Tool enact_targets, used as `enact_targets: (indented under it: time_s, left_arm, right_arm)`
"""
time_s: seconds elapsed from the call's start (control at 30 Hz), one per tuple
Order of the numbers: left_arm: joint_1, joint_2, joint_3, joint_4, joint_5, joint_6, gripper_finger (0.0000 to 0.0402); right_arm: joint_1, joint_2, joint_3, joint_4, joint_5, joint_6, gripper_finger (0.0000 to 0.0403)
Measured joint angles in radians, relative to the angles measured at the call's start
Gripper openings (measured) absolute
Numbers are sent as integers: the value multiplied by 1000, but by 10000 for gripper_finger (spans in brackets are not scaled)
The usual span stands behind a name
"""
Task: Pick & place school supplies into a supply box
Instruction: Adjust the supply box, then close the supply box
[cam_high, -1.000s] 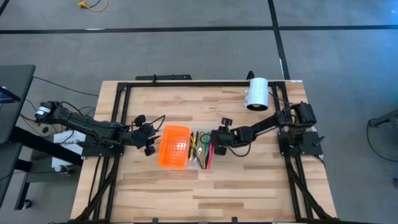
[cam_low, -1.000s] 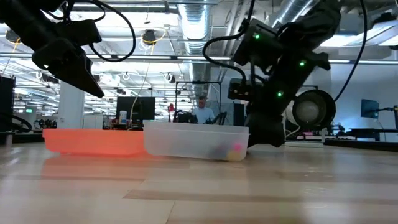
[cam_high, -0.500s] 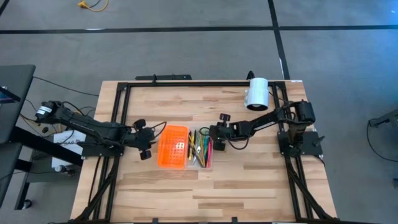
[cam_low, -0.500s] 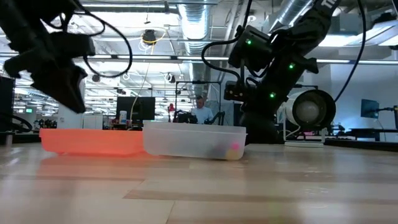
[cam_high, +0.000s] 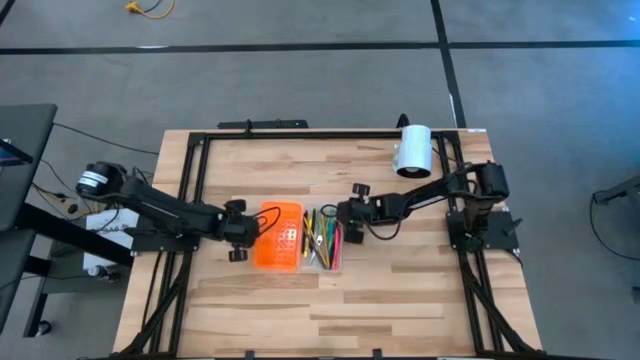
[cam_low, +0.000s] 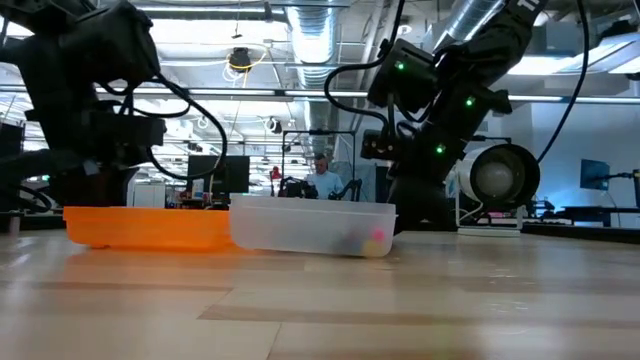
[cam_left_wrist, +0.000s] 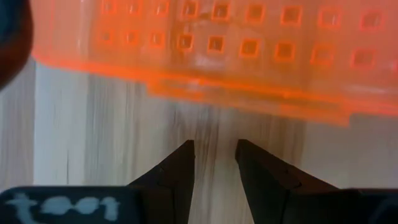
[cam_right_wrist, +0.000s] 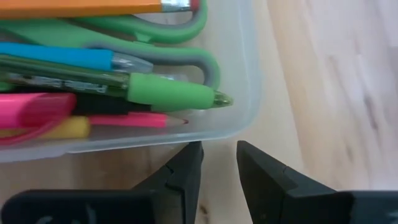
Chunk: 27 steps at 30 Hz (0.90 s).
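The school supplies (cam_right_wrist: 118, 81) lie packed in the clear base of the supply box (cam_high: 322, 241), directly ahead of the right gripper (cam_right_wrist: 219, 163), whose fingers stand slightly apart, empty, at the base's rounded corner. The orange lid (cam_high: 279, 235) lies beside the base, just in front of the left gripper (cam_left_wrist: 214, 160), also parted and holding nothing. The lid is probably light, thin, slightly flexible and slick; pinching its raised long edge looks safest, since a hard squeeze could flex it.

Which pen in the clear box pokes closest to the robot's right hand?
The green pen: its tip reaches nearest the right hand; the blue pen and pink pen stop shorter.
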Motion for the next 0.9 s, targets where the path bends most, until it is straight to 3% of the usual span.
enact_targets:
  time_s: [0.47, 0.73, 0.9]
  left_arm:
    - [34, 6, -3, 96, 62, 26, 116]
    - [34, 6, -3, 103, 71, 23, 116]
    - [34, 6, -3, 118, 95, 28, 116]
  right_arm:
    - [85, -7, -13, -40, -105, 96, 101]
    - [128, -14, -100, 137, -105, 129, 85]
    - [131, -21, -146, 238, -161, 129, 72]
